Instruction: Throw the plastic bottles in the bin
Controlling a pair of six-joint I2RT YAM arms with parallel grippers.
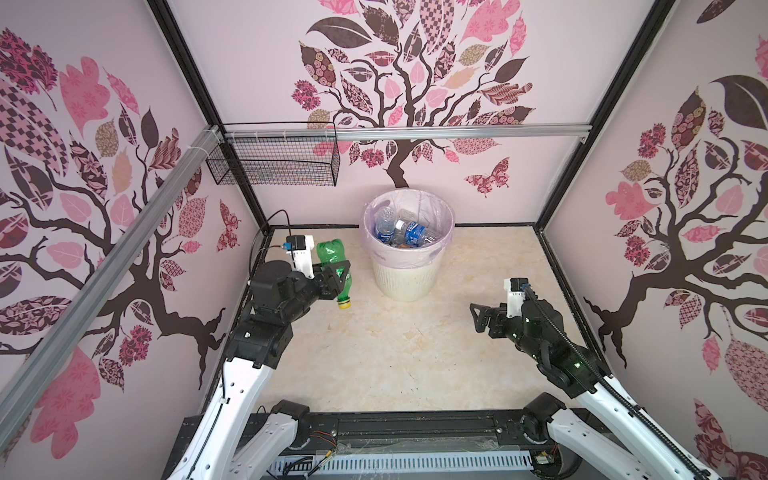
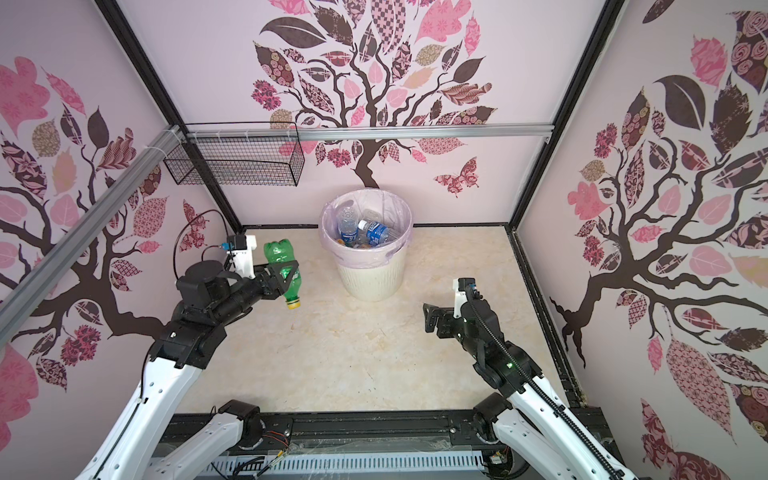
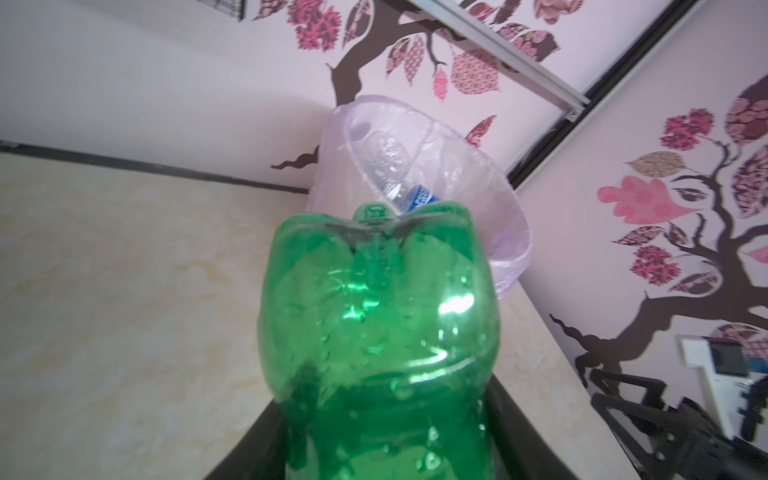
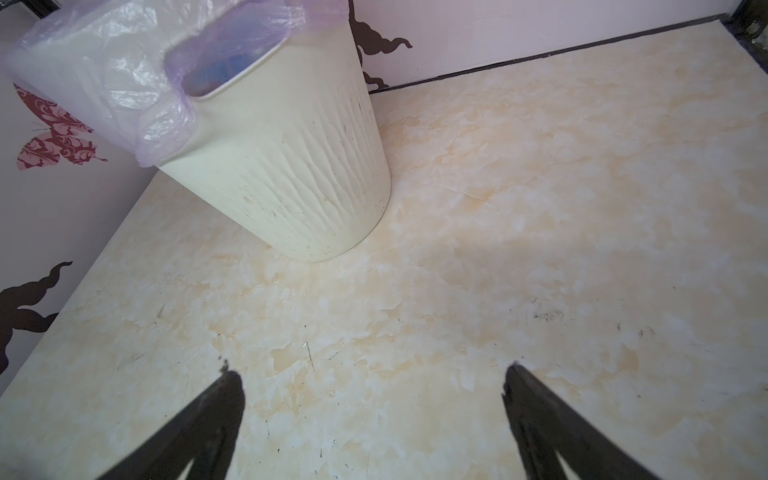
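Since the left jaws are closed around the waist of a see-through green plastic bottle (image 1: 329, 250) with a yellow screw cap, that bottle hangs clear of the marbled cream surface (image 1: 395, 353). Its cap points down below the jaws and its lobed base sticks up above them. It looks empty, so I judge it very light, thin-walled and springy. A hard squeeze would dent it, and the smooth skin could slip or swivel in a loose hold. The waist, where the jaws sit, seems the sound place to take it, since the shoulder tapers and the base bulges. In the left wrist view the green plastic bottle (image 3: 374, 324) fills the foreground base-first, with the bin's mouth beyond it.

The right jaws stand wide apart and hold nothing; only bare surface lies between and under them.

Ahead of both pairs of jaws, closer to the left pair, stands the round cream-white ribbed plastic bin (image 1: 401, 284), lined with a thin pale pink bag folded over its rim. Inside lie several clear plastic bottles with blue labels (image 1: 415, 233), heaped below the rim, so there looks to be room for more. Farthest off, above and beyond the left jaws, a black wire mesh basket (image 1: 274, 164) hangs from the rail; I cannot tell whether it holds anything.
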